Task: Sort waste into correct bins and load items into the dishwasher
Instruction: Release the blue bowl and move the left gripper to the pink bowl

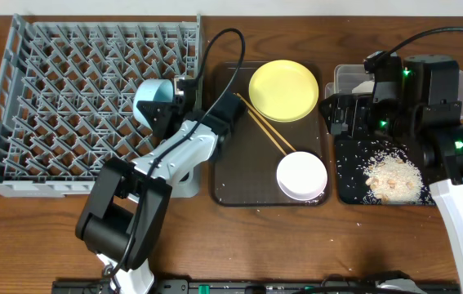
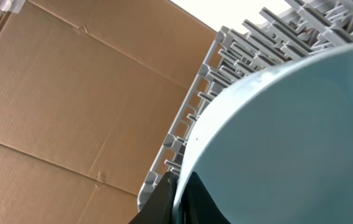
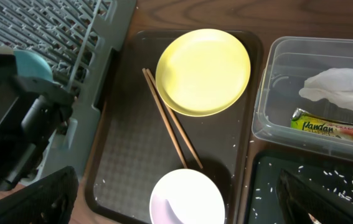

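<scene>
Your left gripper [image 1: 168, 104] is clenched on the rim of the light blue bowl [image 1: 153, 95], which sits tilted over the right part of the grey dish rack [image 1: 51, 90]. Your right gripper [image 1: 344, 114] is spread wide and grasps nothing, by the left edge of the clear tub [image 3: 269, 93] and black tray [image 1: 349, 184]. The yellow plate [image 1: 283, 90], chopsticks [image 1: 268, 129] and white bowl [image 1: 301, 175] lie on the brown tray [image 1: 231, 163].

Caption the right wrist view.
Round yellow plate, wooden chopsticks, white bowl on dark brown tray; white napkin, green wrapper in clear plastic tub.
</scene>
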You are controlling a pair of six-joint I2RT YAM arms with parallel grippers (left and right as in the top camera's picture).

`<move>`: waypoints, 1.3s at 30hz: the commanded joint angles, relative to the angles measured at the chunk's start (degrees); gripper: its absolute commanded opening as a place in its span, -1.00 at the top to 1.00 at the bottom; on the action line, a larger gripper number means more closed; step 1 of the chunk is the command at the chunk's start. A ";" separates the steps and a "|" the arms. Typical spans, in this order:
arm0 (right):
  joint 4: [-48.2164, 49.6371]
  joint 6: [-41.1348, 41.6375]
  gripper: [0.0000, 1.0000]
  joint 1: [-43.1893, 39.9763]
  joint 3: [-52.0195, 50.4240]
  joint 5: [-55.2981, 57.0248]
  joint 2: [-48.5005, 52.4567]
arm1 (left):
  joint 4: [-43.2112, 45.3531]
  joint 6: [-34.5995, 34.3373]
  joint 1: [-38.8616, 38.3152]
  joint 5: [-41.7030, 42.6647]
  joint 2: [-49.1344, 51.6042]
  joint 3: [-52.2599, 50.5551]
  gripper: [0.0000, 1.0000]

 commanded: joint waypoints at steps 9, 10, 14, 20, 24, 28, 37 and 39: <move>-0.02 0.61 -0.99 -0.04 0.35 0.17 0.07 | -2.80 1.05 -6.47 3.87 0.46 -0.35 0.43; -0.02 0.61 -0.99 -0.04 0.35 0.17 0.07 | -3.34 1.05 -7.13 6.23 0.46 -0.35 0.40; -0.02 0.61 -0.98 -0.04 0.35 0.20 0.07 | -4.63 1.01 -7.78 16.00 0.39 -0.33 0.32; -0.02 0.61 -0.98 -0.04 0.35 0.17 0.07 | -4.79 0.76 -7.48 23.43 -0.63 0.20 0.10; -0.02 0.61 -0.99 -0.04 0.35 0.20 0.07 | -5.22 1.09 -7.39 28.39 -3.13 1.62 -0.09; -0.02 0.61 -0.98 -0.04 0.35 0.17 0.07 | -5.44 3.17 -6.78 37.42 -7.04 3.28 -0.22; -0.02 0.61 -0.98 -0.04 0.35 0.17 0.07 | -3.74 -9.09 -5.77 63.01 -21.14 3.76 -0.33; -0.02 0.61 -0.98 -0.04 0.35 0.20 0.07 | -2.89 -15.32 -5.79 70.69 -22.10 3.74 -0.33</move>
